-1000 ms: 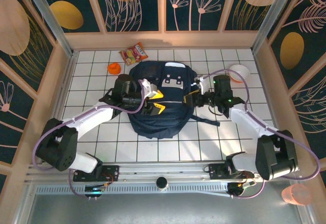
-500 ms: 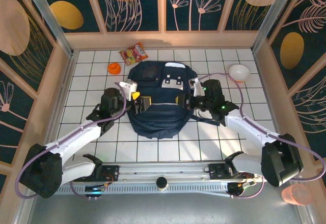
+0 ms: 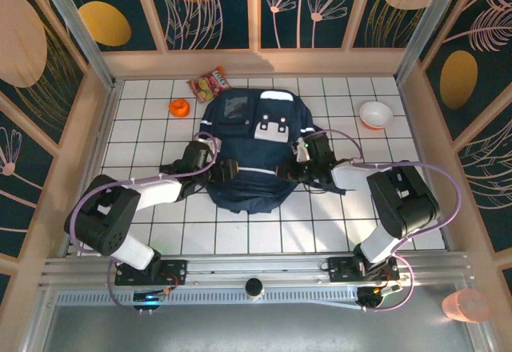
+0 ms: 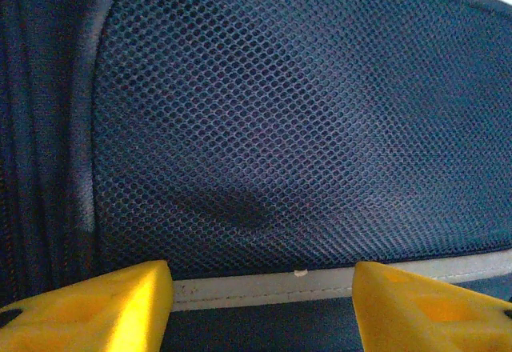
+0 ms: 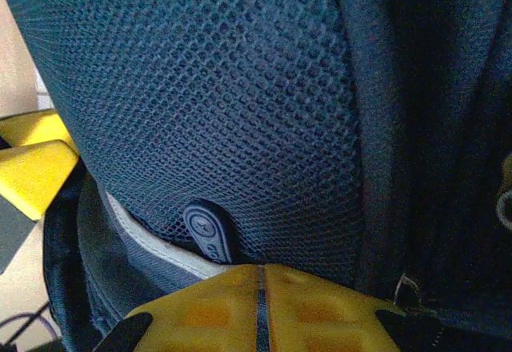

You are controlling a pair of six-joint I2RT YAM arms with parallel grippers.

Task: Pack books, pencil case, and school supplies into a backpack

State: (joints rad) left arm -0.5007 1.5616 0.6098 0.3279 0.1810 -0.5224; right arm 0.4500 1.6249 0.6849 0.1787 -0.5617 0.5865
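Overhead, the backpack lies flat on the table, front patches up. The left gripper and right gripper press against its two flanks, low down. The snack packet and orange disc sit just off its far-left corner, and the bowl is well apart at right. Bare tiles lie between the backpack and the arm bases, so the free room is nearward.

Left wrist: the left gripper is partly open, its fingers apart and holding nothing, facing the mesh panel and pale stripe.

Right wrist: the right gripper is closed, its pads meeting just below a zip tab. Whether fabric is pinched cannot be told.

Judged step: closing the backpack, late in the task. The next move is to shift the backpack away and to the right, and to lift both grippers off its sides.
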